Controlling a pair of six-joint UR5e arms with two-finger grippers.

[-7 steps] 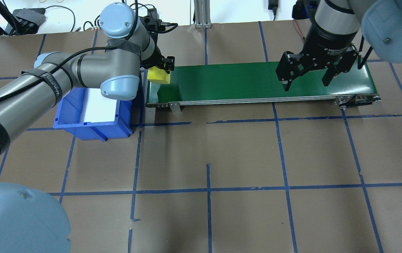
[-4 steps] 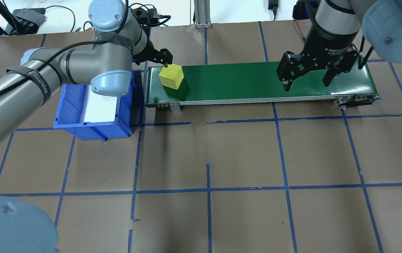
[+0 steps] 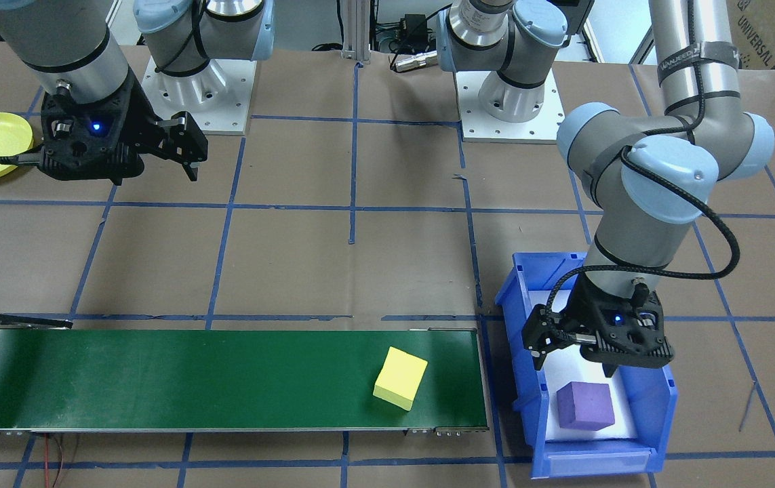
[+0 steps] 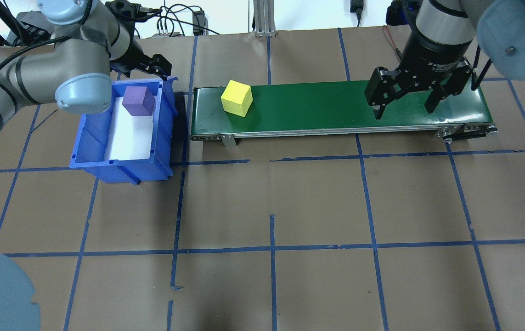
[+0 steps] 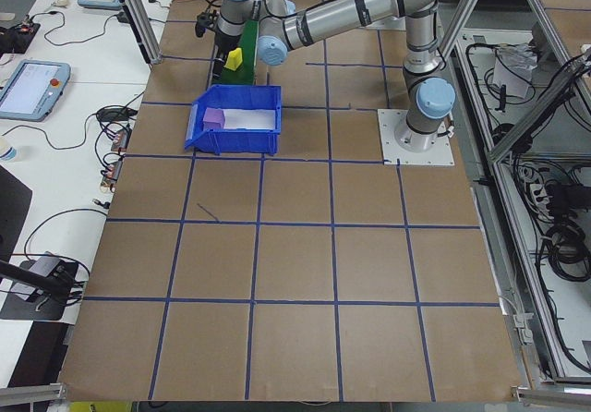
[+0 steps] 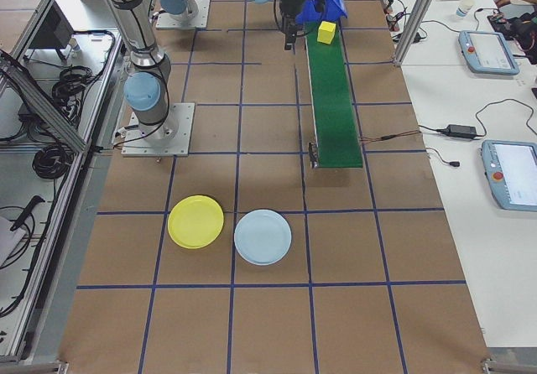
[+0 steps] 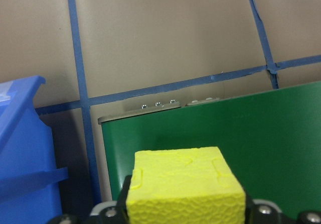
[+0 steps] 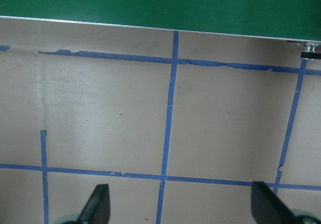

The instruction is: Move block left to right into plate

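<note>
Yellow is the colour to look for: you can see the yellow cube-shaped block (image 4: pixel 236 98) sitting slightly turned on the long green conveyor belt (image 4: pixel 335 105), close to the belt's left end and free of both arms. Just past that end stands the blue plastic bin (image 4: pixel 120 163) with a white floor, and a purple cube (image 4: pixel 138 100) rests inside it at the far end. Your left pincer (image 3: pixel 573 362) hangs over that bin, above and just beside the purple cube, with its fingers spread and nothing between them. Your right pincer (image 4: pixel 404 108) is raised near the belt's right end, jaws wide apart and empty; its wrist view shows the two fingertips (image 8: pixel 98 204) set far apart over the brown paper with the belt's edge along the top. The round yellow plastic plate (image 6: pixel 195 221) lies flat on the brown paper-covered counter (image 4: pixel 317 207) with its blue tape grid, on the robot's right, well apart from the block and off the belt's right end. A round light blue plate (image 6: pixel 263 236) lies just beside it; their rims do not touch.
</note>
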